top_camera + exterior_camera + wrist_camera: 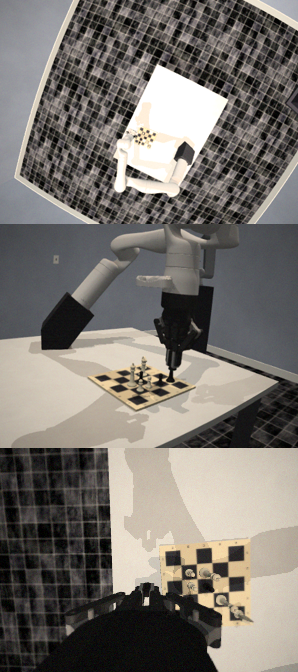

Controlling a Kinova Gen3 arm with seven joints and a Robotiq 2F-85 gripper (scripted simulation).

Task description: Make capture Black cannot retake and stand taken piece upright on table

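A small chessboard (132,404) (151,134) (205,544) lies on the white table (54,392). On it stand tall white pieces (132,375) (143,366), white pawns (140,386) (148,382) and black pieces (160,379) (140,375). A taller black piece (170,377) stands near the board's far right edge. My gripper (173,363) (147,588) (131,132) hangs beside the board, over the bare table. It is shut and holds nothing. In the wrist view the board lies to the right of the fingers.
The arm's black base block (64,321) stands at the table's back left, and a black upright box (205,314) at the back. The table's right edge (240,401) drops to a tiled floor (270,416).
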